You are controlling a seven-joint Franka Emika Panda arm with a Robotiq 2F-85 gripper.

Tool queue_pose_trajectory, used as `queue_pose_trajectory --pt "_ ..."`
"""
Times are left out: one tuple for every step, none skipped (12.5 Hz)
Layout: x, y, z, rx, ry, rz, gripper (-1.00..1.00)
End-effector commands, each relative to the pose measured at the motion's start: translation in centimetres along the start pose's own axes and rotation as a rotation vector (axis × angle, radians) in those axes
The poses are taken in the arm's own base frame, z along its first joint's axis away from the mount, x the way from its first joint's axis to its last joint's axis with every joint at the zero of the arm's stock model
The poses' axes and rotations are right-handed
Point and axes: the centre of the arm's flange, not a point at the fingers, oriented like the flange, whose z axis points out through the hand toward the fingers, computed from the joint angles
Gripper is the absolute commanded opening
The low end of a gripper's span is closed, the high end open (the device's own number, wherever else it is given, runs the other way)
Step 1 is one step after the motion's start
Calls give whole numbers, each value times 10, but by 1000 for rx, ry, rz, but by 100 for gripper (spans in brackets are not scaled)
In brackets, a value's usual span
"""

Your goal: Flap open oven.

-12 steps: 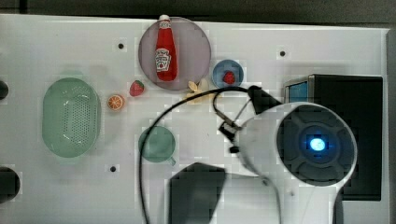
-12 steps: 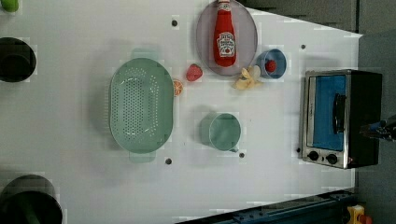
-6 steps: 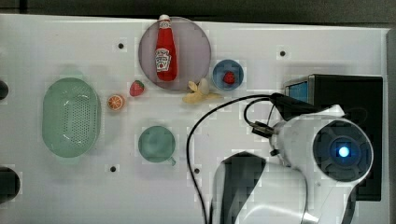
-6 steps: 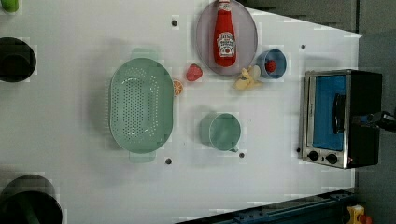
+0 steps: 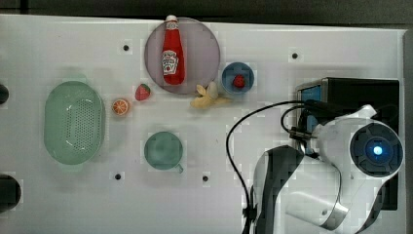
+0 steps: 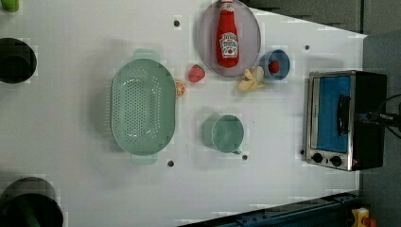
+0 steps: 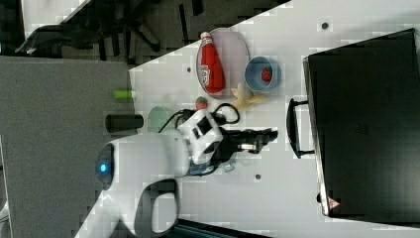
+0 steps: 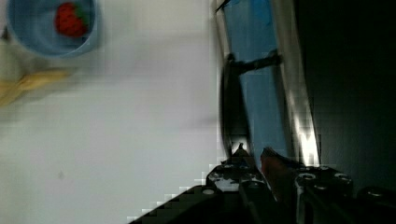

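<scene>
A: From the top view, why is the white arm parked over the big black boxy toaster oven [image 5: 363,95]?

B: To bring the claw to the door. The oven lies right beneath it, at the white surface [image 5: 292,29]'s edge, the blue-tinted glass door facing the red plastic ketchup bottle [image 5: 171,56] well away from the claw.

A: And the left view?

B: The claw [image 6: 376,117] reaches in just beside the dark bar handle [image 6: 342,115]. The door [image 6: 333,113] looks closed, flush in its silver frame, so I'd judge the flap not yet begun.

A: Right view?

B: The claw [image 7: 267,136] points at the handle [image 7: 293,128], close but apart from it.

A: Wrist view?

B: The fingertips [image 8: 240,151] sit at the handle [image 8: 232,112]'s end, beside the glass [image 8: 259,105]. The claw is nearly closed. Hooking behind the bar would let it pull the door down.
</scene>
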Motion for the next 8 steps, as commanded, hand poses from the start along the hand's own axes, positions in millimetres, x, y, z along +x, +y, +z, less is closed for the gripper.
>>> queue_pose_trajectory --pt "4 16 17 -19 16 -43 -65" --pt "6 19 25 -26 17 -50 -65" --pt "7 19 34 -30 10 -59 -65" --pt "7 18 42 -33 -4 -74 -65" --pt "6 17 50 -35 -20 -83 -65" --pt "6 16 58 -36 -34 -85 -65" --pt "8 15 62 -40 -31 -89 -65" --pt "10 13 66 -45 -22 -95 -65"
